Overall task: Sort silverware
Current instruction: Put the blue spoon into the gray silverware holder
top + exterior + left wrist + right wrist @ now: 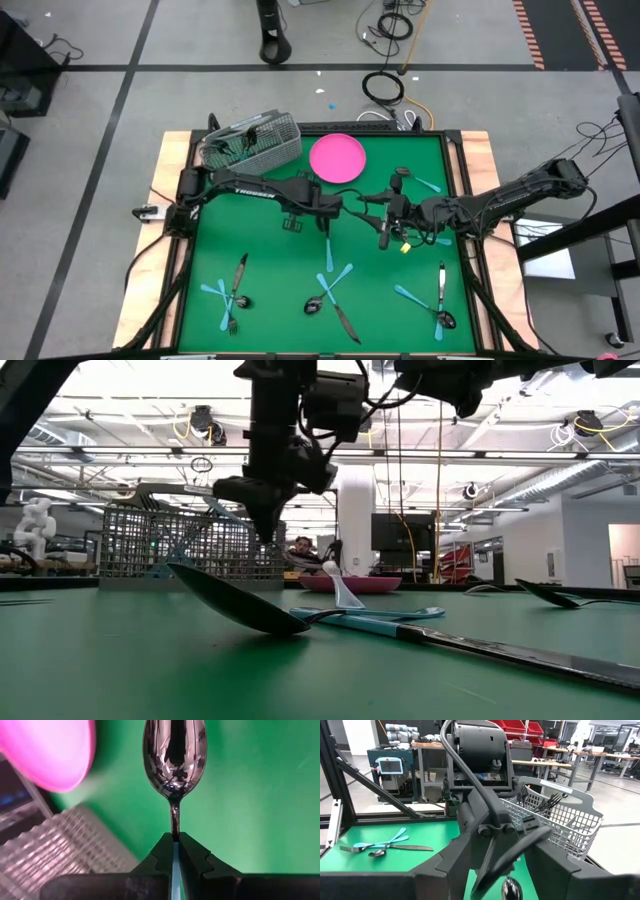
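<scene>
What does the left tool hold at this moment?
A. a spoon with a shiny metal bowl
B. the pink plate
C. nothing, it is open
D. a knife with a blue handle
A: in the left wrist view the left tool is shut on the stem of a spoon with a shiny bowl.

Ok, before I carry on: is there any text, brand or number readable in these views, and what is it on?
"TROSSEN": white lettering along the left arm's dark link, read in the high view.
Blue-framed screen on a cart behind the table, right wrist view: too small to read.
Nothing readable on the silverware, the pink plate or the wire basket.
</scene>
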